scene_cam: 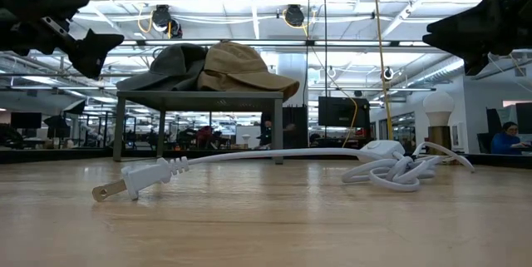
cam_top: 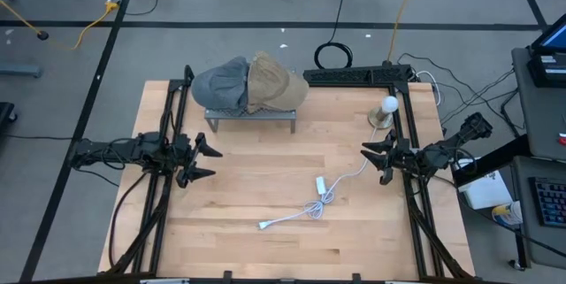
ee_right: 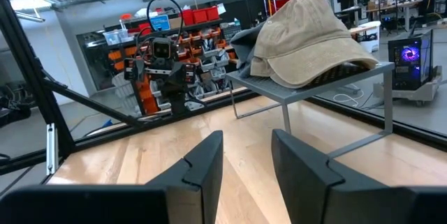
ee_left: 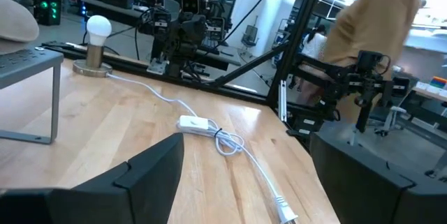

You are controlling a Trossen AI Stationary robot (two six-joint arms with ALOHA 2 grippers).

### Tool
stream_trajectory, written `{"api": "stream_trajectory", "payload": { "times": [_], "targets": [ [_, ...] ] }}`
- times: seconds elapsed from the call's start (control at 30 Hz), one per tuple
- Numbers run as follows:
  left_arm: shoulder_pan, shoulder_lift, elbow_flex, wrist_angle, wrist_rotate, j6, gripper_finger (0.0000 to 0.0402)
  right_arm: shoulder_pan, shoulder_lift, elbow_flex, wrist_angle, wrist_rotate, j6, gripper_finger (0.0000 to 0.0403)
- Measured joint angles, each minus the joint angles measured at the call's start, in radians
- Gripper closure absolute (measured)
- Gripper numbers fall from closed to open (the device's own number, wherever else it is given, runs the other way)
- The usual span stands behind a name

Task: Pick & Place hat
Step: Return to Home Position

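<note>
The wooden table takes up the middle and lower part of the high view, framed by dark rails along its sides. The left arm reaches in from the 9 o'clock edge and the right arm from the 3 o'clock edge, both raised above the surface, as the low view shows.

At 12 o'clock stands the gray metal shelf. On it lie the gray cap toward 11 o'clock and the brown cap toward 1 o'clock, touching side by side. Whether more caps lie beneath either one cannot be told.

The left end effector hangs at 9 o'clock, pointing to the table's middle, its fingers spread wide and holding nothing. The right end effector hangs at 3 o'clock, facing the other, its fingers parted by a narrower gap, also holding nothing. Both are well apart from the shelf and the caps.

A white cord runs loosely from 2 o'clock toward 6 o'clock, looped near the middle, with an inline switch and a plug at its free end. At 2 o'clock, its other end meets a small lamp with a round white bulb.
</note>
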Motion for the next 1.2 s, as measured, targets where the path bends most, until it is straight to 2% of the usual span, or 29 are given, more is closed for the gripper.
{"api": "stream_trajectory", "payload": {
  "times": [0.3,0.9,1.2],
  "targets": [
    [0.0,0.0,0.0,0.0,0.0,0.0,0.0071,0.0,0.0,0.0,0.0,0.0,0.0,0.0287],
    [0.0,0.0,0.0,0.0,0.0,-0.001,0.01,0.0,0.0,0.0,0.0,0.0,0.0,0.0286],
    [0.0,0.0,0.0,0.0,0.0,-0.001,0.0087,0.0,0.0,0.0,0.0,0.0,0.0,0.0286]
  ]
}}
